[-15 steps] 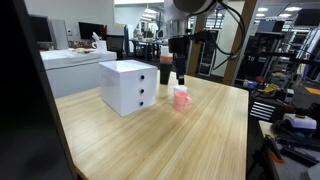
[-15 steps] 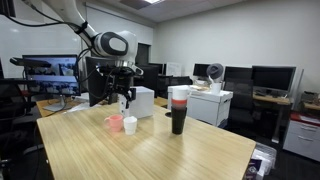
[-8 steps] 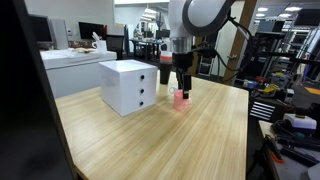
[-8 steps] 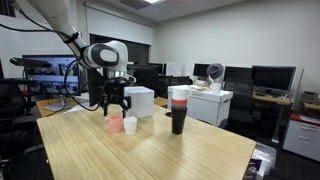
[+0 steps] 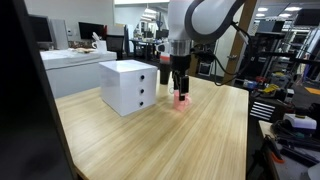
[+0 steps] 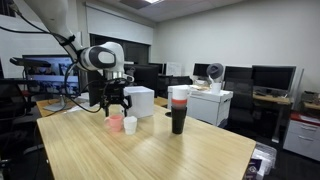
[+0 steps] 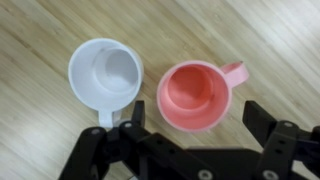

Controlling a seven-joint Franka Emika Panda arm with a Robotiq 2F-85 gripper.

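A pink mug [image 7: 195, 95] stands upright on the wooden table [image 7: 40, 130], its handle pointing up and to the right in the wrist view. A white mug [image 7: 105, 72] stands just to its left, close but apart. My gripper [image 7: 198, 128] hangs right above the pink mug, open, with one finger [image 7: 128, 128] between the two mugs and the other on the pink mug's far side. Nothing is held. In both exterior views the gripper [image 5: 180, 88] [image 6: 116, 110] sits low over the pink mug [image 5: 182, 101] [image 6: 115, 124], beside the white mug [image 6: 130, 125].
A white drawer box [image 5: 128, 86] [image 6: 140, 101] stands on the table close to the mugs. A tall dark tumbler with a red and white top [image 6: 178, 109] [image 5: 165, 67] stands further along. Desks, monitors and shelving surround the table.
The arm has come down over the pink mug, with the open fingers now close around it. The mugs have not moved.
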